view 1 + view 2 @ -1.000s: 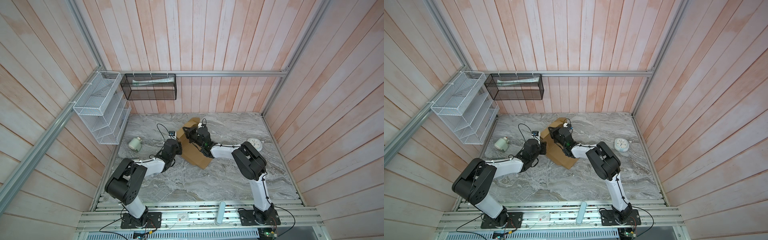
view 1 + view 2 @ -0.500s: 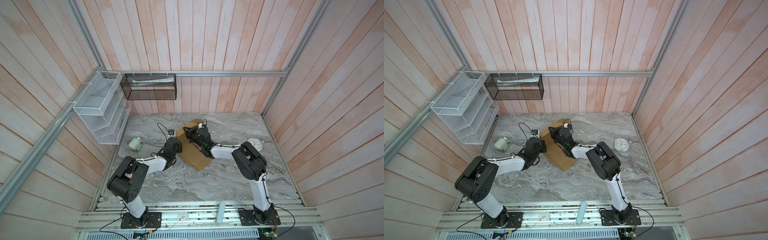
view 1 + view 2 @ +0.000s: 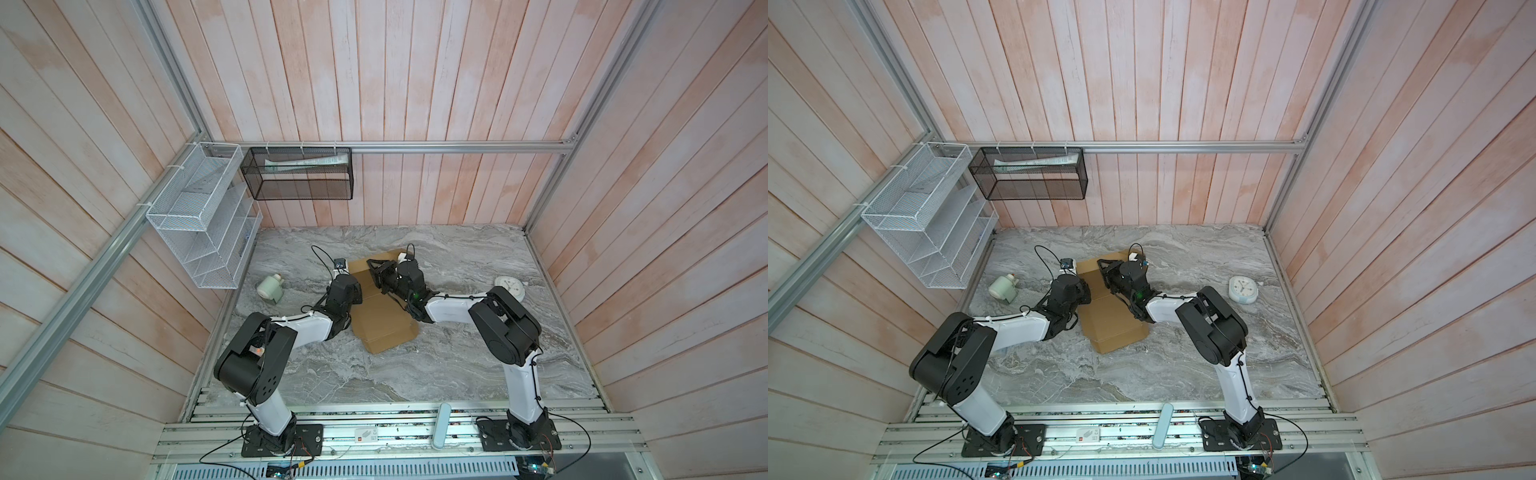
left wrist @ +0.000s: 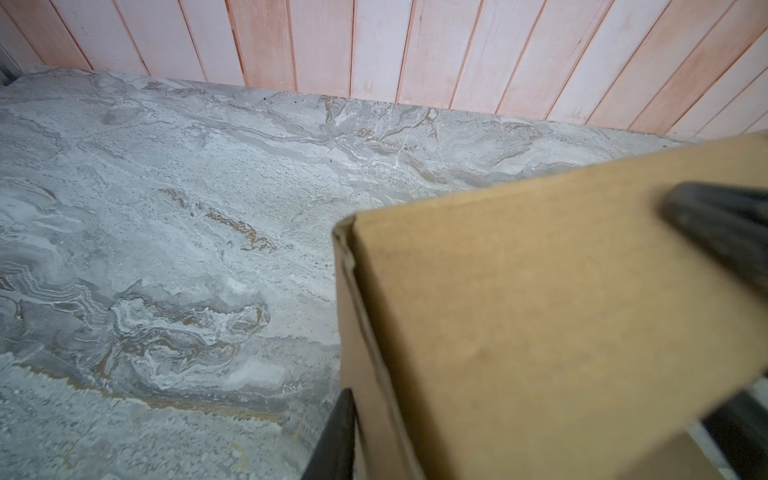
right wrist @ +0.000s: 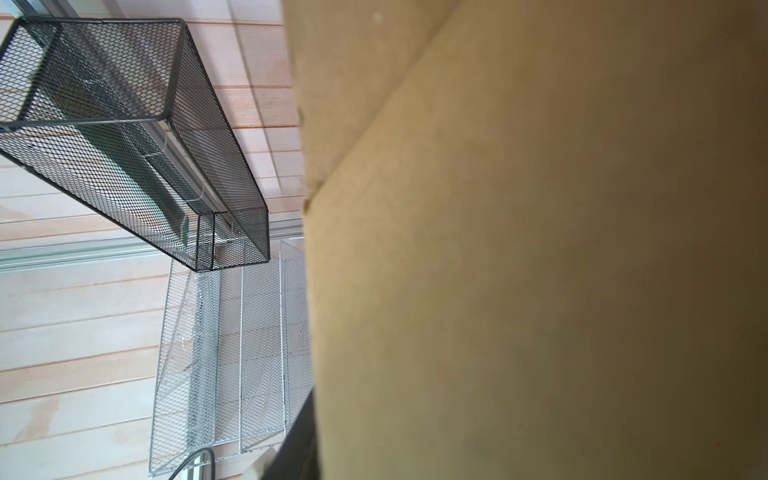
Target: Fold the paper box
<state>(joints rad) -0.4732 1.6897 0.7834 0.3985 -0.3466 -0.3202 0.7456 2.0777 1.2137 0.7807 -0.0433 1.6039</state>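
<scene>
1. The paper box (image 3: 384, 320) is raised and tilted over the middle of the worktop (image 3: 457, 374), at the centre of both top views (image 3: 1113, 324). Its long axis runs from the upper centre of the frame to the lower centre, leaning slightly right as it descends. A crease crosses it nearer the upper end, with a smaller panel above and a larger one below.
2. The left tool (image 3: 358, 291) meets the box's left long edge, just beside that crease. In the left wrist view one finger (image 4: 334, 440) stands outside a cardboard wall at the lower middle of the frame. Another dark finger (image 4: 723, 237) lies over the panel at the right edge, so cardboard sits between them. I cannot tell whether they are clenched on it.
3. The right tool (image 3: 376, 272) reaches in from the right over the upper panel. In the right wrist view cardboard (image 5: 540, 249) fills the right of the frame, close to the lens. I cannot tell whether this tool is grasping or released.
4. So the box lies between the two tools, to the right of the left one and to the left of the right one. Both are at its upper end and the lower end is free. Neither arm is clearly nearer. The coming fold probably turns about the crease, across the long axis.
5. Farther out, a pale container (image 3: 270, 287) lies at centre left and a white clock (image 3: 510, 286) at centre right. Both are well apart from the box.
</scene>
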